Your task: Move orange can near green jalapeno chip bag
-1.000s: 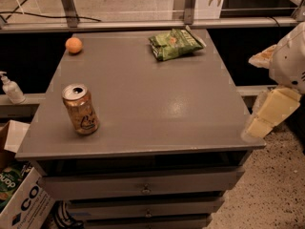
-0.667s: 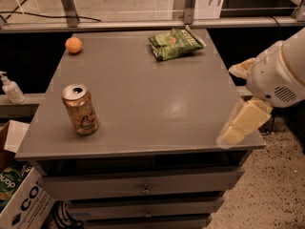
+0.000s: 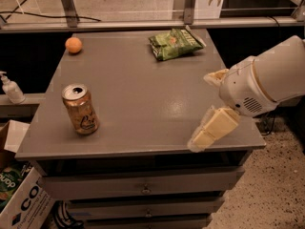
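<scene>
The orange can [image 3: 81, 109] stands upright near the front left of the grey table [image 3: 143, 80], silver top and pull tab up, a pale swirl on its side. The green jalapeno chip bag [image 3: 175, 43] lies flat at the back of the table, right of centre. My gripper [image 3: 206, 109] hangs over the table's front right part on a white arm [image 3: 271, 75] that comes in from the right. Its two cream fingers [image 3: 213, 128] are spread apart and hold nothing. It is well to the right of the can and in front of the bag.
A small round orange fruit [image 3: 73, 45] sits at the back left of the table. Drawers [image 3: 143, 187] run under the table front. A cardboard box [image 3: 19, 199] stands on the floor at the lower left, with a pump bottle [image 3: 10, 88] on a ledge to the left.
My arm and gripper have moved left from beyond the table's right edge to over its front right part. The can, bag and fruit have not moved.
</scene>
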{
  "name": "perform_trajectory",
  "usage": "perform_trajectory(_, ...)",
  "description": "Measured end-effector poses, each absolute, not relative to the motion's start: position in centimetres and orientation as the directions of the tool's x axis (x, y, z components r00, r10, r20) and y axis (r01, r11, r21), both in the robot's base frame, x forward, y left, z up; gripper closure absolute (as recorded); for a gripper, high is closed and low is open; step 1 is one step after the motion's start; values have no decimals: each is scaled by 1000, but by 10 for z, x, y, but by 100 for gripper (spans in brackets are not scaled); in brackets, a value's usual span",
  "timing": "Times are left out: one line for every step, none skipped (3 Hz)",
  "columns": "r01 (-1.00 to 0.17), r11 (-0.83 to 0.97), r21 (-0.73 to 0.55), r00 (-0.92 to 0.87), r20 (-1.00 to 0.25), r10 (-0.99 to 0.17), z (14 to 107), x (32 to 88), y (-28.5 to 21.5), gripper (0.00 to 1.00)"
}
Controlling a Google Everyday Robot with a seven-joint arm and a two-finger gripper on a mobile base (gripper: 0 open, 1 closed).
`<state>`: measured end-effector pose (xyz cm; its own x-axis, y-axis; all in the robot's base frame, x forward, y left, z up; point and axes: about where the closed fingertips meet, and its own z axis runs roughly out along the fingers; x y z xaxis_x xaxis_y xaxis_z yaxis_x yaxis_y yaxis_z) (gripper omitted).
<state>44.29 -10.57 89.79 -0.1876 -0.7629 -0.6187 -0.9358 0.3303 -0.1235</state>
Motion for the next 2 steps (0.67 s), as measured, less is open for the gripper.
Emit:
perform_trajectory(-928,344,-145,-158,-682,-714,893,449,-96,0)
perform_trajectory(-918,350,-188,-78,-778,-624,890,466,-69,0)
